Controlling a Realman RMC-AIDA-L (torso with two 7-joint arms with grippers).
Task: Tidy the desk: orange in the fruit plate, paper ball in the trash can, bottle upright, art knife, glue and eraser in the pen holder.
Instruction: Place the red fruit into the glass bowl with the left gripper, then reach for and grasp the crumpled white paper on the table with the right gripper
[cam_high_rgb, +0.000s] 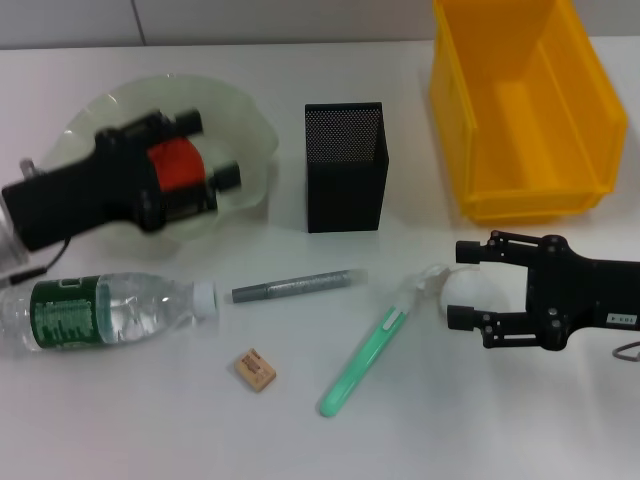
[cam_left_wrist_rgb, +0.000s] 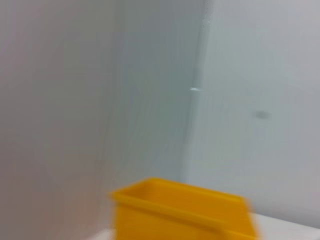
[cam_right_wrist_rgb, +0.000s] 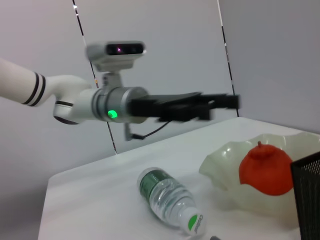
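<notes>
The orange (cam_high_rgb: 172, 165) lies in the fruit plate (cam_high_rgb: 245, 120). My left gripper (cam_high_rgb: 210, 148) hovers open above it, clear of the fruit in the right wrist view, where the orange (cam_right_wrist_rgb: 265, 170) rests in the plate (cam_right_wrist_rgb: 225, 165) under the left gripper (cam_right_wrist_rgb: 232, 103). My right gripper (cam_high_rgb: 465, 285) is open above the paper ball (cam_high_rgb: 474, 293). The bottle (cam_high_rgb: 110, 310) lies on its side. A grey stick tool (cam_high_rgb: 298, 285), a green pen-shaped one (cam_high_rgb: 362, 362) and the eraser (cam_high_rgb: 256, 369) lie in front of the pen holder (cam_high_rgb: 345, 165).
The yellow trash can (cam_high_rgb: 525, 110) stands at the back right, behind my right gripper, and shows as the trash can (cam_left_wrist_rgb: 180, 212) in the left wrist view. The bottle (cam_right_wrist_rgb: 170, 200) lies near the plate, and the pen holder (cam_right_wrist_rgb: 307, 195) stands beside the plate.
</notes>
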